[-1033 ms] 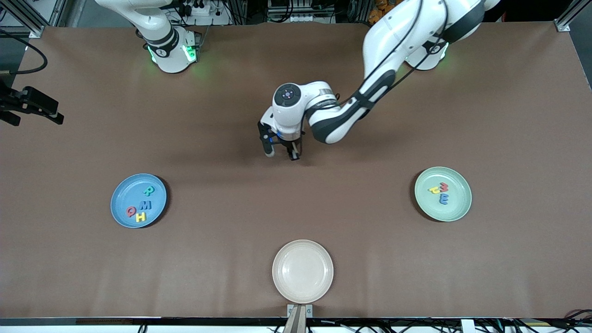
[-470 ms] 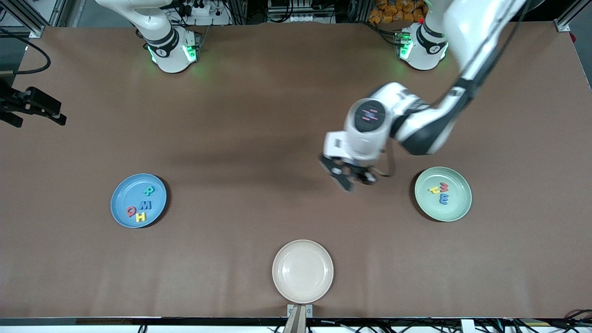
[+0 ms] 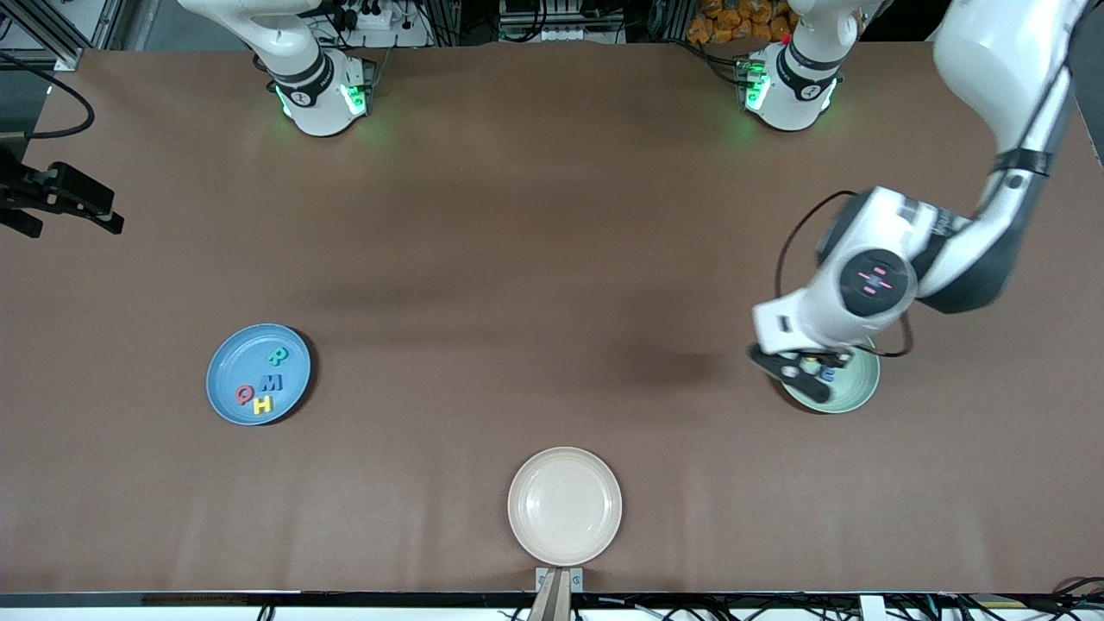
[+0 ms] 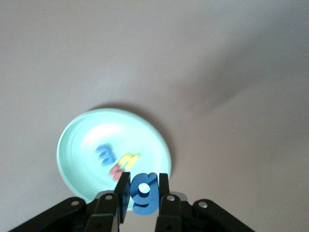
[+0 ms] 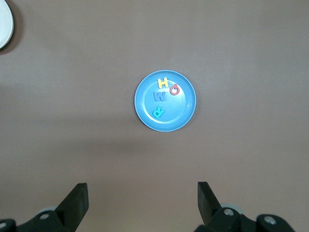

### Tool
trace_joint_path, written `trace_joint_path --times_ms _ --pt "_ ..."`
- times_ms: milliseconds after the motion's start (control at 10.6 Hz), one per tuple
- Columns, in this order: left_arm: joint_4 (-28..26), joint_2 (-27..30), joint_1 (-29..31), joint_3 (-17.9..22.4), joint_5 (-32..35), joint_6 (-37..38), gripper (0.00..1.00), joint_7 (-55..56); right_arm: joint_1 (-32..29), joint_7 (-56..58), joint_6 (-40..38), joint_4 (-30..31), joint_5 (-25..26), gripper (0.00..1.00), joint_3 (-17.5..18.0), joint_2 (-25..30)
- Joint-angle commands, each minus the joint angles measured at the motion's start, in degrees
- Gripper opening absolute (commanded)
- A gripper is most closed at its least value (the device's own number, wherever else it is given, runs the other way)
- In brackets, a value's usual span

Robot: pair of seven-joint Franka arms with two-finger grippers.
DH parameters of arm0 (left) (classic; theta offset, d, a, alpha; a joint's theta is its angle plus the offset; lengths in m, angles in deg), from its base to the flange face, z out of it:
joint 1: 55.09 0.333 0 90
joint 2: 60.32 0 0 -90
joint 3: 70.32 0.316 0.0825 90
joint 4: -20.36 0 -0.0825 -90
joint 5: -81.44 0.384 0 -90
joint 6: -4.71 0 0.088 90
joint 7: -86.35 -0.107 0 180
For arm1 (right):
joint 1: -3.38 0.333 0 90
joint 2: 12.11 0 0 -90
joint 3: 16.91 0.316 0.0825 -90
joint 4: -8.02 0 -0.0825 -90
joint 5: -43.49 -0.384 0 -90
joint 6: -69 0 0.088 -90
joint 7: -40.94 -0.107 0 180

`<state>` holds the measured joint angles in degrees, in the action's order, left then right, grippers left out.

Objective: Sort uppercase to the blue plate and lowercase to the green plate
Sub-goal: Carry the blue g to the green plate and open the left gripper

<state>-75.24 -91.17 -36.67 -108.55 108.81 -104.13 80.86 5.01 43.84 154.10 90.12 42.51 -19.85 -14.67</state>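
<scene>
My left gripper [image 3: 811,376] hangs over the green plate [image 3: 856,392], at its rim toward the table's middle. It is shut on the blue g [image 4: 144,193], which stands upright between the fingers of the left gripper [image 4: 143,189]. In the green plate [image 4: 145,137] lie a blue m-like piece [image 4: 103,153], a yellow h [image 4: 129,159] and a red w [image 4: 116,170]. The blue plate [image 3: 226,366] holds the teal R [image 3: 278,354], blue W [image 3: 272,381], red Q [image 3: 245,395] and yellow H [image 3: 263,404]. My right gripper [image 5: 142,203] waits open and empty, high above the blue plate [image 5: 182,110].
A beige plate [image 3: 565,504] sits empty near the table's front edge, in the middle. It also shows at a corner of the right wrist view as a pale rim, the beige plate [image 5: 4,24]. A black device [image 3: 60,200] juts in at the right arm's end.
The left arm has swept from the table's middle toward the left arm's end, carrying the blue g to the green plate's edge. The right arm has not moved.
</scene>
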Motion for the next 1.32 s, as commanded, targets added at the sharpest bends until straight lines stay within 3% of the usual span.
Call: trace_joint_path --times_ms 0,282,376,470,564,751,1033,1221 --pt "-1.51 -2.36 3.64 2.09 -0.48 -1.02 0.00 -0.23 -0.94 0.35 0.24 0.69 0.10 1.00 0.82 0.80" --pt "-3.53 -4.92 4.08 6.32 -1.00 -6.55 0.03 -0.05 -0.94 0.35 0.24 0.78 0.10 1.00 0.82 0.71" --pt "-3.27 -5.53 4.08 6.42 -1.26 -6.82 0.17 0.04 -0.85 0.35 0.24 0.78 0.10 1.00 0.91 0.71" --pt "-3.27 -5.54 4.00 6.42 -1.27 -7.00 0.53 0.39 -0.76 0.35 0.24 0.78 0.10 1.00 0.91 0.80" --pt "-3.10 -5.19 3.99 6.42 -1.27 -7.09 1.00 0.39 -0.85 0.35 0.24 0.78 0.10 1.00 0.91 0.80" --pt "-2.39 -3.18 3.47 6.24 -1.70 -7.00 1.00 0.74 -0.85 0.35 0.67 0.78 0.10 1.00 0.82 0.71" --pt "-1.69 5.24 -1.26 7.46 -6.96 -6.56 1.00 2.31 -0.94 0.35 0.68 0.78 0.10 1.00 0.82 0.54" --pt "-1.69 11.75 -9.58 14.37 -13.01 -3.60 1.00 6.00 -0.94 0.35 0.76 0.78 0.01 1.00 0.91 0.54"
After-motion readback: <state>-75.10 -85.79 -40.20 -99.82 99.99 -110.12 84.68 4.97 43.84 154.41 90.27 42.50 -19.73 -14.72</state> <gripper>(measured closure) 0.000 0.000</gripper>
